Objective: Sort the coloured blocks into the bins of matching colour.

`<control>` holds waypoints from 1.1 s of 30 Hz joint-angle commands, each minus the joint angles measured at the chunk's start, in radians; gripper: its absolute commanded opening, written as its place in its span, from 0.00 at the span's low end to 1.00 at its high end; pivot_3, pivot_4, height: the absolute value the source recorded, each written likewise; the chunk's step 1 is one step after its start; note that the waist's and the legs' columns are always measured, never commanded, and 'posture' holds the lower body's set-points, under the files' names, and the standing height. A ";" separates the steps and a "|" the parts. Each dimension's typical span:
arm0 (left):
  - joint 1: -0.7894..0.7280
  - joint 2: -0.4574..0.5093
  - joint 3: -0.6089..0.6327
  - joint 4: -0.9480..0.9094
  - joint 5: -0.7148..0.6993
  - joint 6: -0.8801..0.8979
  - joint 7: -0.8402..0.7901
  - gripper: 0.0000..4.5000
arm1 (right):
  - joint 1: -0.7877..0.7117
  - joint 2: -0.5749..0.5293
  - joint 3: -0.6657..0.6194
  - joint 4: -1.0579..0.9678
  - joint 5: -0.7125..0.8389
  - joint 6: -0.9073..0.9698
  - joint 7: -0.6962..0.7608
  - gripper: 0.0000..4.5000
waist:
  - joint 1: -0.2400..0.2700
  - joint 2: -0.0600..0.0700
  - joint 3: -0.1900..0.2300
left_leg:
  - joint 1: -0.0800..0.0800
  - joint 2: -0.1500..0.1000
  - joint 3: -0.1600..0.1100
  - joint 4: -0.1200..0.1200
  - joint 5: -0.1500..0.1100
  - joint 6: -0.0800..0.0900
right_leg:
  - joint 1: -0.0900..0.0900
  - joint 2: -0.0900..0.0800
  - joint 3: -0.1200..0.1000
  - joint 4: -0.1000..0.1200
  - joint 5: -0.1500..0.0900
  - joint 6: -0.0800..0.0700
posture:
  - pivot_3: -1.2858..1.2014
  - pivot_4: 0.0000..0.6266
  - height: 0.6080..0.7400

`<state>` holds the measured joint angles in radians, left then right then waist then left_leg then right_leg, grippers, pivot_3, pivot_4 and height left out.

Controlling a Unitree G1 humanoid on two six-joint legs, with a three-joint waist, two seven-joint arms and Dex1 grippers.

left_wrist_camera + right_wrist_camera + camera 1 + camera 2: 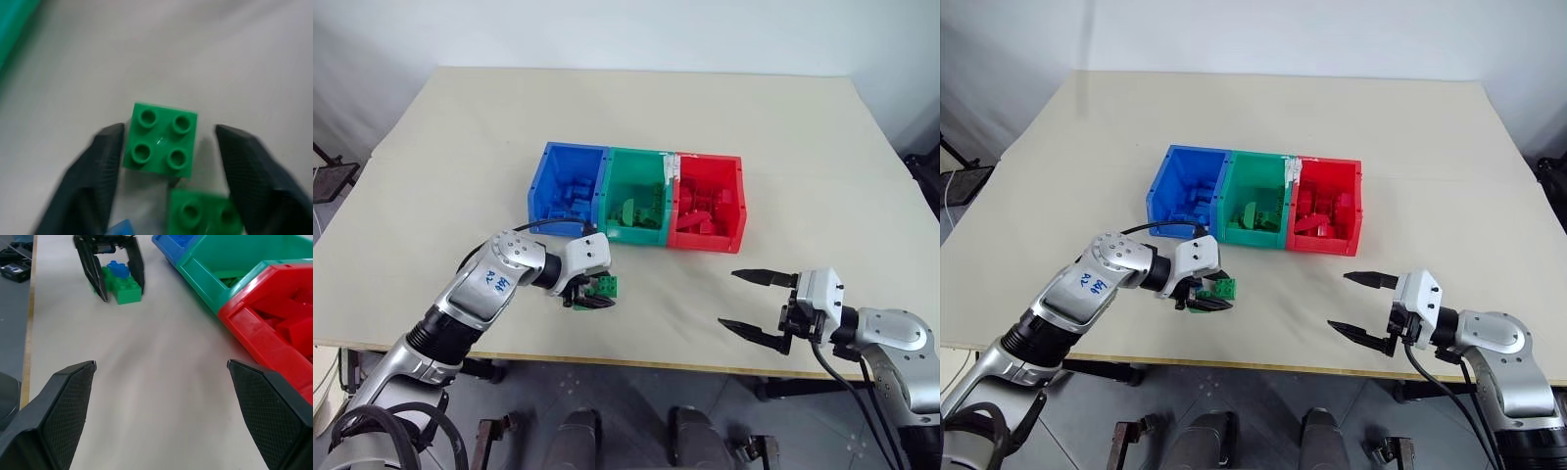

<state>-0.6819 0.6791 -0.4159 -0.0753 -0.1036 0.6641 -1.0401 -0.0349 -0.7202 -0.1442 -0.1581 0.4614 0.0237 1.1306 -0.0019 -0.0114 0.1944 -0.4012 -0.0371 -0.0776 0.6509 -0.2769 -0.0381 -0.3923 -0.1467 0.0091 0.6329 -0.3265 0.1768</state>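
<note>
The left pincer [166, 147] straddles a small green studded plastic brick [161, 138] on the beige desk [460, 147], fingers not yet touching; close squarely, avoiding the neighbouring green brick [205, 215]. The right pincer [759, 304] stands spread.

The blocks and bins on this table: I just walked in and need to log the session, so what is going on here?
A humanoid robot is sorting toy bricks by colour. Its left gripper is down on the table in front of the blue bin, fingers either side of a green block but not yet tight on it; another green block and a blue block lie close by. The right gripper hangs open and empty above the table in front of the red bin. The green bin sits between them; all three already hold bricks.
</note>
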 commanded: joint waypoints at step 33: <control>-0.243 -0.351 0.410 0.577 -0.096 -0.636 0.183 0.99 | 0.115 0.084 -0.186 -0.223 0.103 0.081 -0.267 1.00 | 0.012 -0.002 0.001 | -0.001 -0.001 0.000 0.003 0.000 0.000 | 0.000 0.000 0.000 0.001 0.001 0.001 | 0.52 0.24 1.00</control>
<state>-0.9500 0.3058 -0.0316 0.5681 -0.1756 0.0619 -0.8408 0.0936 -0.6217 -0.3352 -0.3540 0.5585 0.1089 0.8531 0.0103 -0.0131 0.1951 -0.4024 -0.0382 -0.0778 0.6533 -0.2766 -0.0379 -0.3927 -0.1472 0.0088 0.6343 -0.3259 0.1778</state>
